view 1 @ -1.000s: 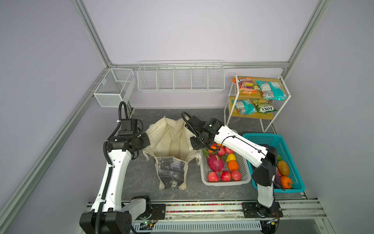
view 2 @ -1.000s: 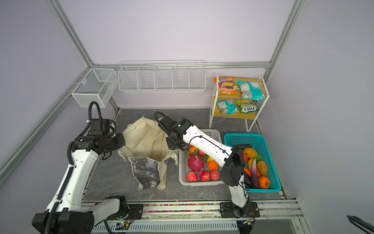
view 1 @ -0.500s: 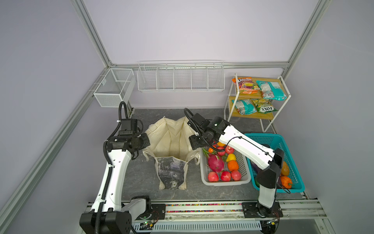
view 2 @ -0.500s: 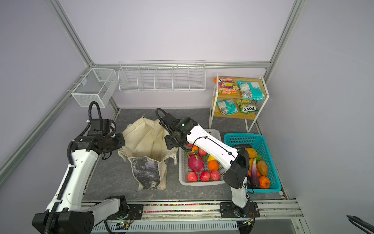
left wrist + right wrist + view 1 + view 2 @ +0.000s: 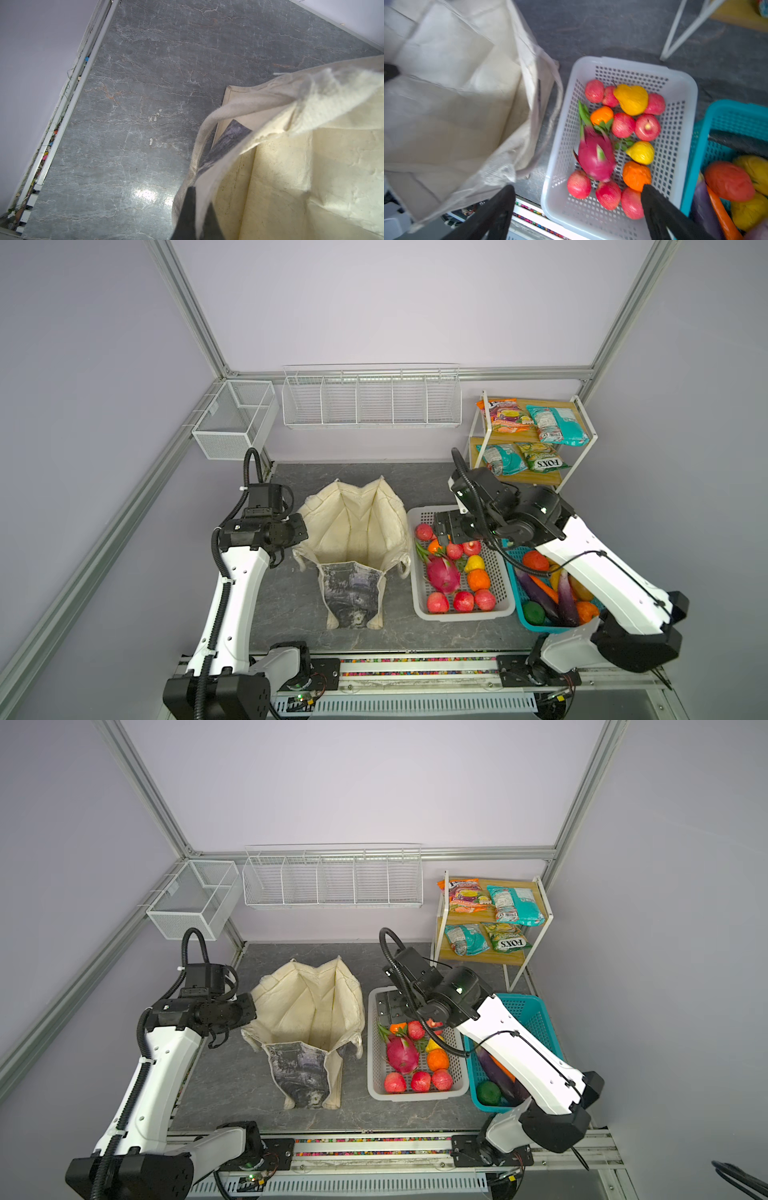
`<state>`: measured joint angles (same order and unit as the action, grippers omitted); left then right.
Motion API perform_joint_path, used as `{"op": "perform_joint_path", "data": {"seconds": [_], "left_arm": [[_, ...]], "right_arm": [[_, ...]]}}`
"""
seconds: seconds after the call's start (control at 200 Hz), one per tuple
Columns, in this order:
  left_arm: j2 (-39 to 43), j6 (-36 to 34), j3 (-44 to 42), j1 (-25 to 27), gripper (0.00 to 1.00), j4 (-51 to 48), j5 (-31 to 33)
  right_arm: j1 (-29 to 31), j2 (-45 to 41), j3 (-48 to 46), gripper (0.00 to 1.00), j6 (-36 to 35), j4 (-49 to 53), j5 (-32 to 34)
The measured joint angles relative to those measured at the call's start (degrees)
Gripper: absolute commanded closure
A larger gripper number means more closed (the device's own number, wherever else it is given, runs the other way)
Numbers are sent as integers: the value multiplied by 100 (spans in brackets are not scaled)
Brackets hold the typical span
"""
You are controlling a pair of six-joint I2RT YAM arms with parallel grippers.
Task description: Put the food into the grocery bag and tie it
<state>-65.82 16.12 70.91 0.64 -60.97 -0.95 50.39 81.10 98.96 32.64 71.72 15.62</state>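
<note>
The cream grocery bag (image 5: 357, 526) (image 5: 307, 1002) stands open on the table, and only fabric shows inside it. My left gripper (image 5: 296, 551) (image 5: 197, 207) is shut on the bag's left rim; the cloth is pinched between its fingers. The food lies in the white basket (image 5: 461, 616): a pink dragon fruit (image 5: 442, 572) (image 5: 596, 158), red apples (image 5: 463, 600) (image 5: 608, 194) and oranges (image 5: 478, 578). My right gripper (image 5: 451, 529) (image 5: 577, 188) hangs open above the basket's far end, holding nothing. Teal snack packets (image 5: 557, 425) lie on the shelf.
A teal basket (image 5: 536, 1011) of toy vegetables stands right of the white one, partly under my right arm. A wooden shelf rack (image 5: 577, 448) fills the back right corner. White wire baskets (image 5: 372, 398) hang on the back wall. The bag's printed panel (image 5: 351, 591) faces front.
My right gripper has come away from the bag's right rim, moved right over the white basket and opened. The left arm has kept its grip and place.
</note>
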Motion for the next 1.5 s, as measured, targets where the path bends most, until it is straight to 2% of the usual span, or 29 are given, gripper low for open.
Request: {"op": "perform_joint_path", "data": {"seconds": [0.125, 0.295, 0.48, 0.66, 0.875, 1.095, 1.5], "left_arm": [[26, -15, 0, 0, 100, 2, -28], [33, -20, 0, 0, 100, 0, -39], [31, -17, 0, 0, 100, 0, -42], [31, -17, 0, 0, 100, 2, -61], [31, -17, 2, 0, 100, -4, -63], [55, -17, 2, 0, 100, -48, -61], [81, -20, 2, 0, 100, -68, -61]], "right_arm": [[-37, -455, -1366, 12, -483, -138, -267], [-13, -758, -2627, 12, -1515, -608, -699], [-4, -1099, -3307, 12, -2643, -1346, -1060], [-125, -688, -3486, 12, -3414, -1917, -1335], [-514, -92, -3499, 12, -3895, -2393, -1609], [-579, 439, -3499, 12, -4061, -2570, -1827], [-645, 614, -3403, 12, -4057, -2610, -1690]]}}
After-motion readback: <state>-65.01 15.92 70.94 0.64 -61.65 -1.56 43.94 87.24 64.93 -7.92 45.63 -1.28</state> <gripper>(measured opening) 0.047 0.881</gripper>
